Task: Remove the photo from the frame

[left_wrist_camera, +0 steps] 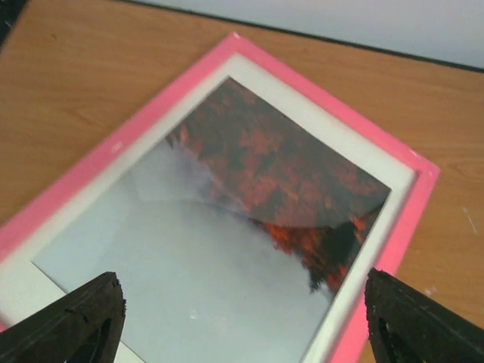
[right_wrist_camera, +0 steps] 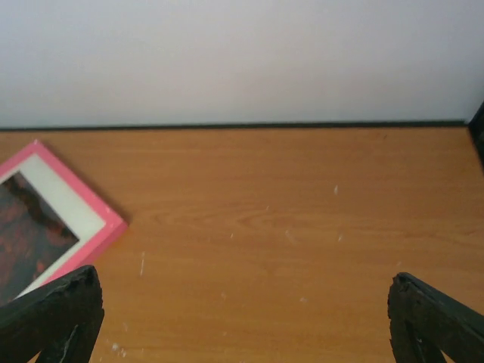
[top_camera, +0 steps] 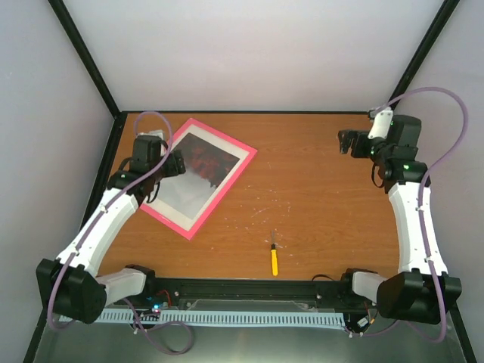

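Note:
The pink frame (top_camera: 243,161) lies flat, face up, at the table's back left. The photo (top_camera: 208,162) sits inside it behind a white mat, red-orange forest at the far end and grey-white sky at the near end. The left wrist view shows the frame (left_wrist_camera: 98,162) and the photo (left_wrist_camera: 249,219) close up. My left gripper (top_camera: 180,163) hovers open and empty over the frame's left part, its fingertips (left_wrist_camera: 76,321) spread wide above the photo. My right gripper (top_camera: 345,142) is open and empty above bare table at the back right. The right wrist view shows a corner of the frame (right_wrist_camera: 83,208) at far left.
A small yellow-handled screwdriver (top_camera: 274,258) lies on the wooden table (top_camera: 318,204) near the front middle. White walls with black posts close in the back and sides. A black rail runs along the table's near edge.

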`<state>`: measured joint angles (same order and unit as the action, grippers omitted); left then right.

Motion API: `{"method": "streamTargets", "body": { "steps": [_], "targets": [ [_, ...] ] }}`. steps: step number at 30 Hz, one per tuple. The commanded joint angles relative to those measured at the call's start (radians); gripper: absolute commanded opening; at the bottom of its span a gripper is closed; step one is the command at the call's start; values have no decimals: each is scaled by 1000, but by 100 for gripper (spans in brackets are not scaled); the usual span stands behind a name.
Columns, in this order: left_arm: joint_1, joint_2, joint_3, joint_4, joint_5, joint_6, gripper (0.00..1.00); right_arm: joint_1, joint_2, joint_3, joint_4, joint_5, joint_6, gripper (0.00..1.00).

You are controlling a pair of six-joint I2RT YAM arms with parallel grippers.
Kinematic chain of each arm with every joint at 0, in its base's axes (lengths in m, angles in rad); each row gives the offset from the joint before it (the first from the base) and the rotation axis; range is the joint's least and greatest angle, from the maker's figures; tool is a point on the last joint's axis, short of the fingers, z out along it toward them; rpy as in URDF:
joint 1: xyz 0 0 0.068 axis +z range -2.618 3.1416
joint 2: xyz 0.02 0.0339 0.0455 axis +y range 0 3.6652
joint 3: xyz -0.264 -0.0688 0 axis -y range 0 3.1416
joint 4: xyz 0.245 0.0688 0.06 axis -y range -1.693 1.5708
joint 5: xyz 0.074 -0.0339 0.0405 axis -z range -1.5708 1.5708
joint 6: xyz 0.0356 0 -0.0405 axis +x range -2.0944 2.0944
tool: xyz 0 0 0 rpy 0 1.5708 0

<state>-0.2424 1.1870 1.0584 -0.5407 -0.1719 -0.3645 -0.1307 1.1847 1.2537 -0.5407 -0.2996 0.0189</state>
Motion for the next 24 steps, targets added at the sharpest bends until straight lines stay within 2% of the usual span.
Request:
{"method": "streamTargets", "body": {
  "steps": [1,6,11,17,24],
  "targets": [
    [-14,-77,-81,28,105,-43,85,29,-15,-82,22,-56,-49,100],
    [-106,-114,-151,20,144,-76,78,55,-16,-175,4,-121,-127,100],
    [-245,-83,-163,9,141,-106,69,76,-16,-257,-19,-231,-215,99],
    [-379,-12,-163,16,139,-142,62,104,-5,-330,-34,-312,-321,90],
    [-480,110,-153,17,140,-147,60,153,5,-384,-49,-329,-433,81]
  ]
}}
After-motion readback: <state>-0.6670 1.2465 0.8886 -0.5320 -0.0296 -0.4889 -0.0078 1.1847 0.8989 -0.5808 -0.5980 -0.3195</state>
